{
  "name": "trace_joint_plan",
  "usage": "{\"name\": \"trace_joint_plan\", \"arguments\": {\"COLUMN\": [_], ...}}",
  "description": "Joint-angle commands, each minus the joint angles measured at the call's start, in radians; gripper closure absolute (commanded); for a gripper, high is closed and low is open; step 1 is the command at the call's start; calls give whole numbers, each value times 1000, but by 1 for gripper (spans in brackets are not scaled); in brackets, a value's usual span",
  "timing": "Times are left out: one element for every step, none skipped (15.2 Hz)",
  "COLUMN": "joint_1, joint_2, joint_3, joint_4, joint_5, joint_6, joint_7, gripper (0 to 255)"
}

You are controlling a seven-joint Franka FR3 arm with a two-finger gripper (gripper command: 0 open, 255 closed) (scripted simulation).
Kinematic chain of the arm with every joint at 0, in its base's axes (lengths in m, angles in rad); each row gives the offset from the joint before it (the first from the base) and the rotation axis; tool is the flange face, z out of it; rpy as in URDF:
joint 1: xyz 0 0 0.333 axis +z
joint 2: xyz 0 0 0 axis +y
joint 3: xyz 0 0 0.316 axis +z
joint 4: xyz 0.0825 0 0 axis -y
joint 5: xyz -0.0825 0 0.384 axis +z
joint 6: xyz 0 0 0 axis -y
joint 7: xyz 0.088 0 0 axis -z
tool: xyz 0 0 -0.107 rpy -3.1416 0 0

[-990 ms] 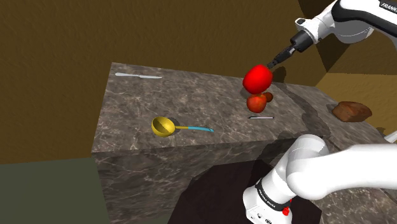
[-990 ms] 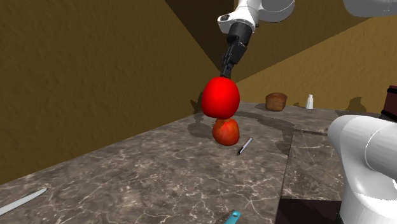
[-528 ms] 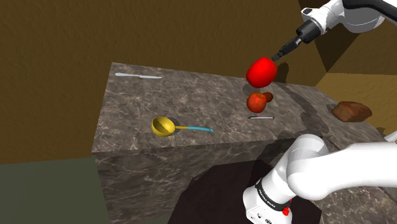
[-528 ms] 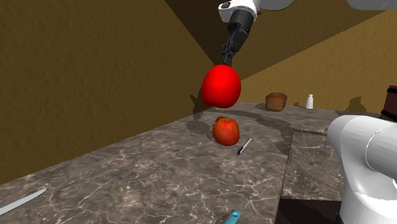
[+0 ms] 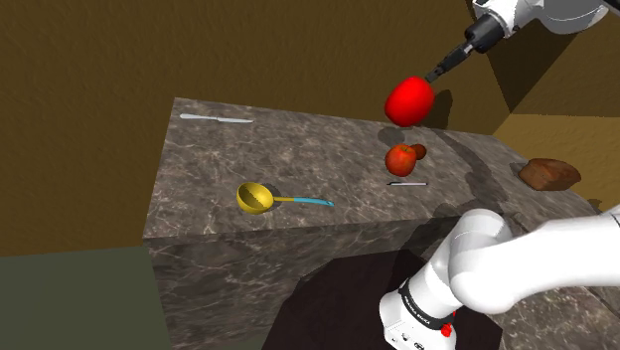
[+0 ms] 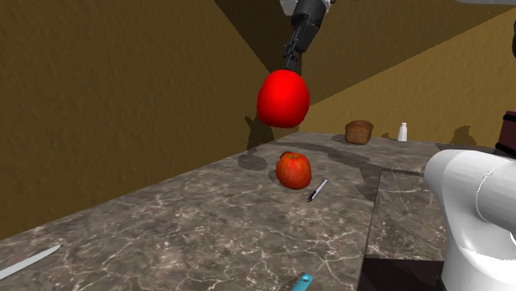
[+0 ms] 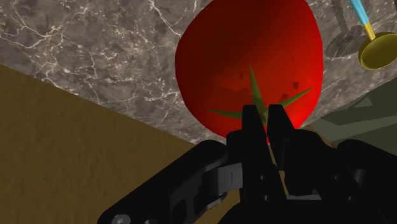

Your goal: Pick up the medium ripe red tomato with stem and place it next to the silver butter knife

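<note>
1. High above the dark veined stone counter [image 5: 298,169], in the shoulder view, the gripper [image 5: 431,77] holds the tomato [image 5: 408,100] by its top. The fruit hangs in the air just under the fingertips. It is well apart from the butter knife [image 5: 216,118], which lies flat at the counter's far corner on this view's left. The tomato is glossy, plain red and egg-shaped. Beneath it a red-orange apple [image 5: 400,159] stands on the counter, with a thin pale utensil [image 5: 407,184] just in front of it. A yellow ladle [image 5: 255,197] with a blue handle lies nearer the front edge. Ochre-brown walls [image 5: 89,109] rise behind, and a dull green floor [image 5: 70,298] lies below.
2. Second exterior view: the tomato [image 6: 283,98] hangs from the gripper [image 6: 289,68], clear above the apple [image 6: 293,170]. The butter knife [image 6: 29,261] lies at the lower left edge. A brown loaf [image 6: 359,131] and a white shaker [image 6: 403,131] stand far back on the counter.
3. Wrist view: the two black fingers [image 7: 251,121] stand narrow, pinching the tomato [image 7: 248,57] at its green star-shaped stem. The ladle [image 7: 378,49] lies on the counter beyond.
</note>
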Motion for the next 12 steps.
{"name": "trace_joint_plan", "arguments": {"joint_1": [20,30,41,51,63,74,86,97,109,120,132,143], "joint_2": [33,50,69,88,108,129,151,173,197,221,247,273], "joint_3": [12,19,25,31,36,41,45,48,51,53,54,55], "joint_4": [11,13,17,22,29,36,45,56,67,81,95,111], "joint_5": [19,30,40,51,61,72,83,94,106,118,130,142], "joint_6": [24,40,56,71,86,100,113,126,138,149,160,169], "joint_7": [21,33,44,54,65,75,84,93,101,109,117,124], "gripper": [255,255,255,255,255,255,255,255,255,255,255,255]}}
